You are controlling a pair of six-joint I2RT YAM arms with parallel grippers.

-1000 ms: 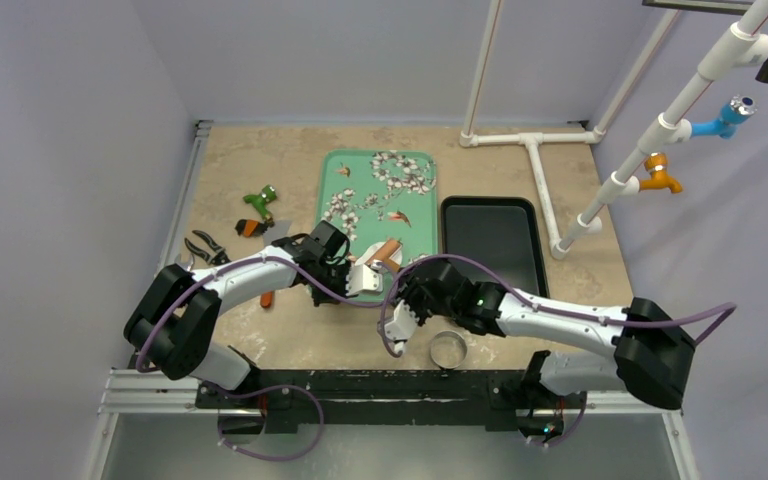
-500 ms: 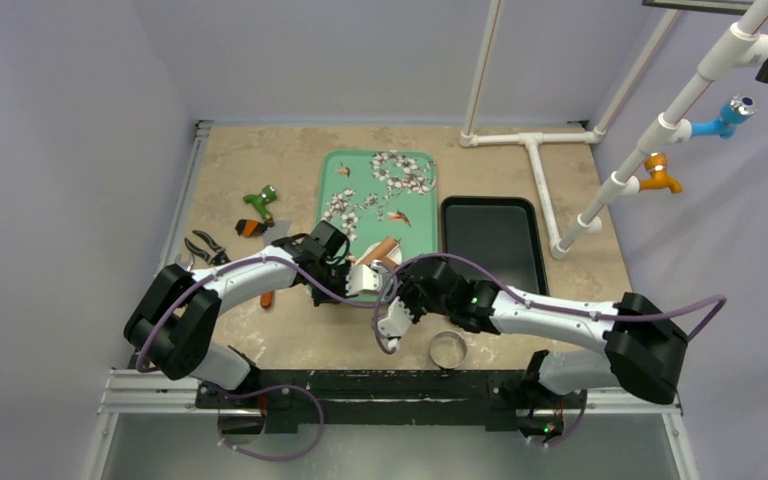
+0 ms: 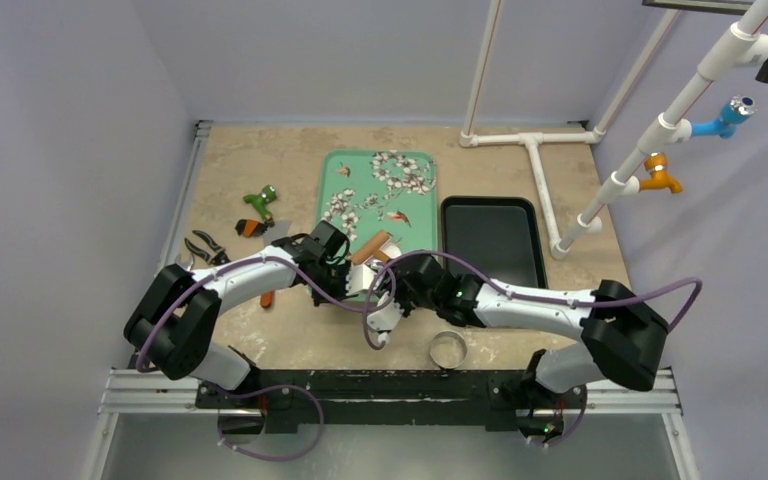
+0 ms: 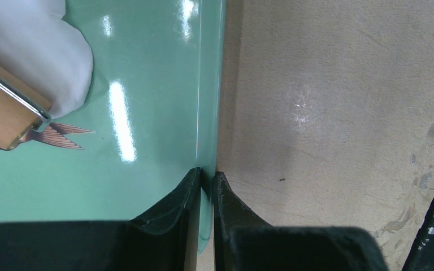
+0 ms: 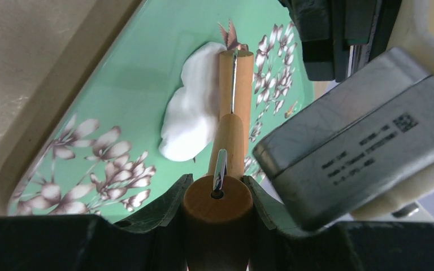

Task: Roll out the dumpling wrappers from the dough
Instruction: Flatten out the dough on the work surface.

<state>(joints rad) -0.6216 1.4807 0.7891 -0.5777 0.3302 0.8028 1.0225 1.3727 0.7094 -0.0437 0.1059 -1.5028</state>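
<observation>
**Both grippers clamped: one on the tray rim, one on the rolling pin**

The only writing in view is on a grey housing (image 5: 344,158) at the right of the right wrist view. It carries a few lines of small dark print and a square dot code, all too small to read. The green tray (image 3: 415,165) bears no words, only a print of brown-and-white blossoms and small birds.

The left gripper (image 4: 206,175) is closed almost completely. Its two black fingers pinch the tray's raised rim, one finger inside the tray and the other outside over the beige table (image 4: 344,113). Only the thin rim separates them.

The right gripper (image 5: 217,186) grasps the rounded wooden handle of the rolling pin (image 5: 230,135), with a finger pressed against each side of it. The jaws stand as wide as the handle. A metal rod runs from the handle's end forward along the pin.

The dough (image 5: 195,121) lies on the tray's bare green floor as a flattened white patch with an uneven, lobed edge. The far end of the pin rests on one side of it, and the rest spreads out beside the pin. In the top view this happens at the tray's near end, where the two grippers meet.

Near the right arm, a metal ring cutter (image 3: 447,349) stands on the table, apart from both trays. A black tray (image 3: 490,240) sits just beside the green one.
</observation>
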